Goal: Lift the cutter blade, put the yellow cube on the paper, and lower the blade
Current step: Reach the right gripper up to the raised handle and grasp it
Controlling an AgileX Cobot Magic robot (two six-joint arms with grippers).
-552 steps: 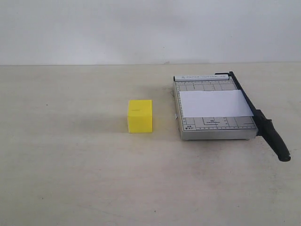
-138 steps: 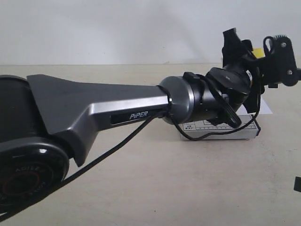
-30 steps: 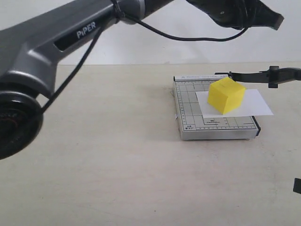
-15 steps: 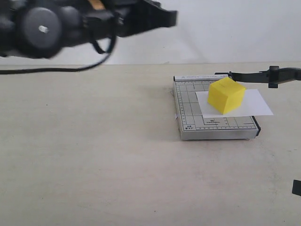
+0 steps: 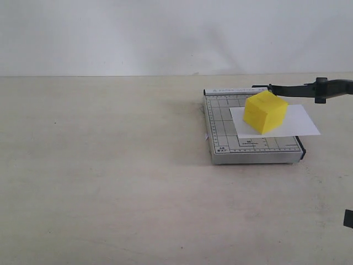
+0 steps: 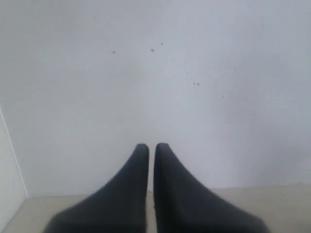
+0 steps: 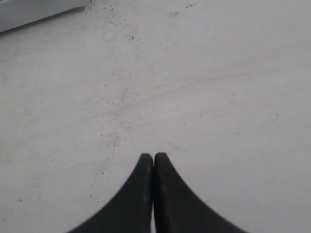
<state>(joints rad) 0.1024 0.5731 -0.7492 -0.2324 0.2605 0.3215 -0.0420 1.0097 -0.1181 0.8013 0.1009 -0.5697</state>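
Note:
The yellow cube rests on the white paper, which lies askew across the grey gridded cutter base. The cutter blade is lifted off the base, its black arm running from the back hinge out to the right edge of the exterior view. Neither arm reaches the cutter in that view. My left gripper faces a white wall, jaws shut with only a hairline slit and nothing held. My right gripper hovers over bare tabletop, jaws shut and empty.
The beige tabletop spreads left of and in front of the cutter. A small black part shows at the right edge of the exterior view. A corner of the grey base appears in the right wrist view.
The left arm has risen up and left the exterior view. The cube has moved from the tabletop onto the paper, the paper has shifted askew and the blade has been raised.

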